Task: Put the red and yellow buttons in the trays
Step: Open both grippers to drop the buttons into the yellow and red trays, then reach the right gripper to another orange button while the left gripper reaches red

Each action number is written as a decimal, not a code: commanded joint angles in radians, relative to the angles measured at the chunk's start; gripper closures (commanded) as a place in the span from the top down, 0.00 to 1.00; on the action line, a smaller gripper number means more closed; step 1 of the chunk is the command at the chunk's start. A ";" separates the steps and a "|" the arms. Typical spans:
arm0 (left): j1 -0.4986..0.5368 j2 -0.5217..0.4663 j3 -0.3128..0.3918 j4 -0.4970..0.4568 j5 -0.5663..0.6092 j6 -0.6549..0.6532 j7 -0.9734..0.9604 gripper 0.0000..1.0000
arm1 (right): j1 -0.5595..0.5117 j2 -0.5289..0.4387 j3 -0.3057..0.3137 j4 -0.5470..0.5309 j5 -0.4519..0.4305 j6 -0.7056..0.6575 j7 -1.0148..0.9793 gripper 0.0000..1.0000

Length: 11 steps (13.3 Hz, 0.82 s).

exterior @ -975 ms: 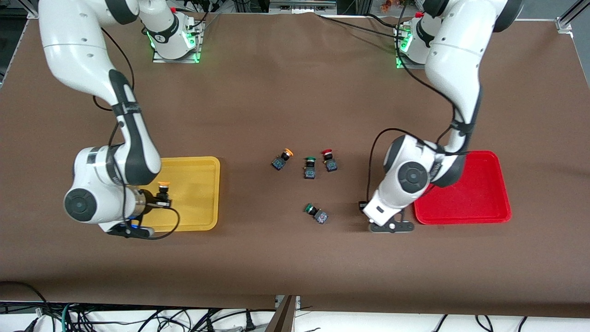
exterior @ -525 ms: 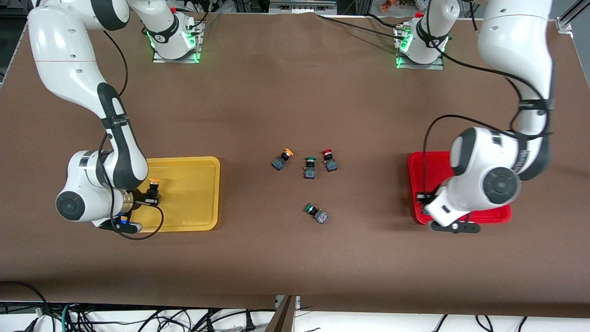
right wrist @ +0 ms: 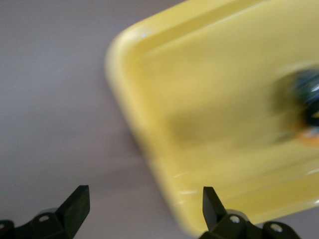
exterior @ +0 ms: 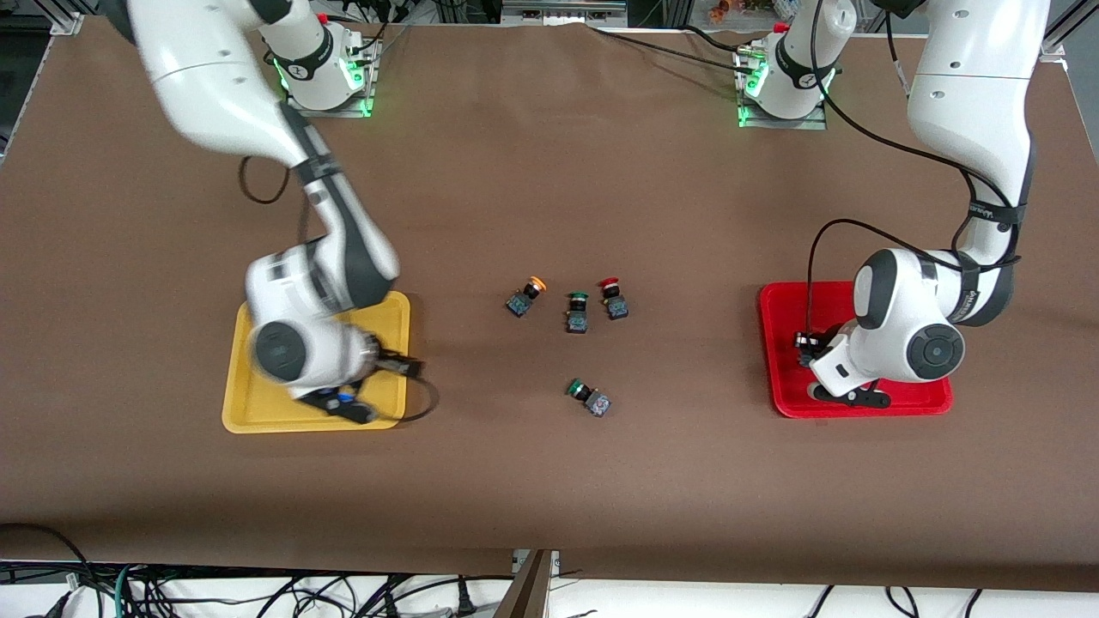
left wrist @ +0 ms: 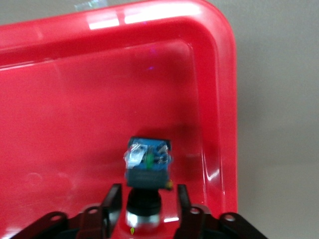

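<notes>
My left gripper (exterior: 805, 346) is low inside the red tray (exterior: 859, 408). In the left wrist view (left wrist: 146, 188) its jaws stand a little apart on either side of a dark button with a blue base (left wrist: 147, 172), with a gap on each side; the button's cap is hidden. My right gripper (exterior: 414, 367) is open and empty over the corner of the yellow tray (exterior: 258, 414) nearest the table's middle. A blurred button (right wrist: 306, 105) lies in the yellow tray (right wrist: 199, 99). One yellow-capped button (exterior: 524, 298) and one red-capped button (exterior: 612, 299) lie at mid-table.
A green-capped switch (exterior: 576, 312) lies between the yellow-capped and red-capped buttons. A second green-capped switch (exterior: 588, 396) lies nearer the front camera. The brown table cover reaches all edges, and cables hang at the front edge.
My right arm swung from the yellow tray's outer end to its mid-table corner, leaving its yellow-capped button in the tray. My left gripper moved farther into the red tray and its jaws parted from the button.
</notes>
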State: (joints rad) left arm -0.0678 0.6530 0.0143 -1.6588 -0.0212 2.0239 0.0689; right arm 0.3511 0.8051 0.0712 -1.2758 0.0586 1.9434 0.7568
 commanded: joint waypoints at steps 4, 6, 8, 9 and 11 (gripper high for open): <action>-0.032 -0.168 -0.129 -0.016 -0.058 -0.076 -0.241 1.00 | 0.175 0.060 -0.005 -0.005 0.001 0.233 0.398 1.00; -0.044 -0.156 -0.232 0.014 -0.126 -0.051 -0.525 1.00 | 0.216 0.091 -0.005 -0.008 0.000 0.239 0.435 1.00; -0.143 -0.116 -0.258 0.022 -0.114 0.037 -0.728 1.00 | 0.250 0.104 -0.005 -0.010 0.001 0.253 0.467 1.00; -0.186 -0.083 -0.252 0.016 -0.109 0.089 -0.774 1.00 | 0.261 0.103 -0.005 -0.017 0.001 0.246 0.458 1.00; -0.231 -0.030 -0.254 0.011 -0.042 0.130 -0.811 1.00 | 0.267 0.097 -0.005 -0.046 -0.002 0.239 0.438 1.00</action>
State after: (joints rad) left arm -0.2686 0.5563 -0.2504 -1.6579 -0.1087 2.1101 -0.7007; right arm 0.6111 0.9201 0.0714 -1.2876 0.0582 2.1836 1.1998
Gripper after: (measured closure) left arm 0.000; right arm 0.000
